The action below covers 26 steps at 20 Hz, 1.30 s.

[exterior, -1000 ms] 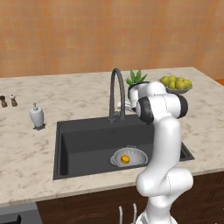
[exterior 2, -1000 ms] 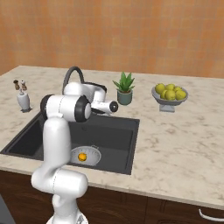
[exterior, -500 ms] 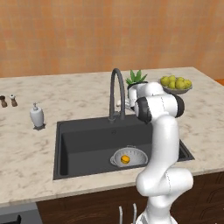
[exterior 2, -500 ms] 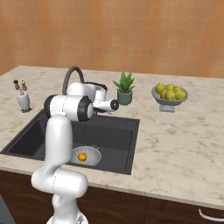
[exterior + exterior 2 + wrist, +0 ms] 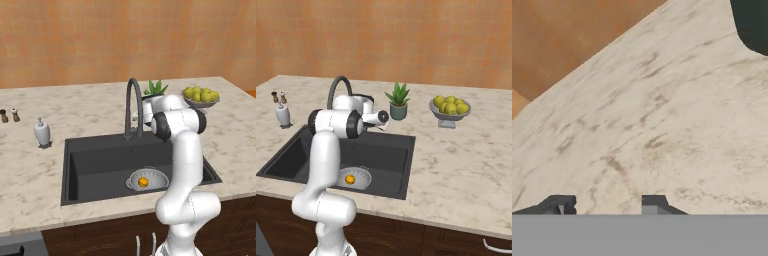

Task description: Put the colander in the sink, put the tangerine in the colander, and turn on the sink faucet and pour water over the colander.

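Note:
The silver colander (image 5: 150,176) (image 5: 360,175) rests on the floor of the dark sink (image 5: 95,165) (image 5: 388,152), near its front. The orange tangerine (image 5: 143,182) (image 5: 349,178) lies inside it. The arched dark faucet (image 5: 132,100) (image 5: 337,88) stands at the sink's back edge, and I see no water running. My gripper (image 5: 607,205) (image 5: 385,124) hangs just right of the faucet's base and points down at the marble counter. Its fingertips (image 5: 654,202) stand apart with bare counter between them, so it is open.
A potted plant (image 5: 155,90) (image 5: 398,102) and a grey bowl of lemons (image 5: 201,96) (image 5: 450,107) stand to the right behind the sink. To the left are a white soap dispenser (image 5: 42,133) (image 5: 283,116) and two small shakers (image 5: 9,115).
The fingers have parted from shut to a small gap. The hand stays beside the faucet, barely shifted. Colander and tangerine have not moved.

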Motion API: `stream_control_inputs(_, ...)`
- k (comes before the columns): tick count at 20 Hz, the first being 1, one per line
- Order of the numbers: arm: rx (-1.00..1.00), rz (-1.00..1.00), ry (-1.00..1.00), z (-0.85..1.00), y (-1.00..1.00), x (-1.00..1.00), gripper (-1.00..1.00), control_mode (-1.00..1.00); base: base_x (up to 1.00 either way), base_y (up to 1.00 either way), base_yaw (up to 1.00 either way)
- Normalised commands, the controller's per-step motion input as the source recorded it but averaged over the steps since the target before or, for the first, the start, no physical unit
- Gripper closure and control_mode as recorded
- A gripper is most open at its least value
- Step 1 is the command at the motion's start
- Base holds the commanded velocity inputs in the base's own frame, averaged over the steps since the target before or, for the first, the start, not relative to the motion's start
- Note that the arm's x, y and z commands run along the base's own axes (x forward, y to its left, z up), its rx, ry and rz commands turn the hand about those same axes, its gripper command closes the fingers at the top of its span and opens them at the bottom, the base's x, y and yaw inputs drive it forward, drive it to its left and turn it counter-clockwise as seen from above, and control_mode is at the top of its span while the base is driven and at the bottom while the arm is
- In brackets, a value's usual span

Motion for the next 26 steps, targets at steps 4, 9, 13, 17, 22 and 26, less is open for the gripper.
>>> stream_control_inputs(4,0.0,-0.12,0.05,-0.46,-1.0,0.0,1.0,-1.0,0.0,0.0,0.0)
stream_control_inputs(9,0.0,-0.1,0.01,-0.46,-1.0,-0.17,1.0,-1.0,0.0,0.0,0.0)
stream_control_inputs(13,0.0,-0.1,0.0,-0.66,-1.0,-0.61,1.0,-1.0,0.0,0.0,0.0)
stream_control_inputs(17,0.0,-0.07,0.0,-0.54,-0.96,-0.85,1.0,-1.0,0.0,0.0,0.0)
stream_control_inputs(22,0.12,0.02,-0.21,0.5,-0.3,-0.97,1.0,-1.0,0.0,0.0,0.0)
stream_control_inputs(26,0.13,0.04,-0.29,0.86,-0.13,-0.82,1.0,-1.0,0.0,0.0,0.0)
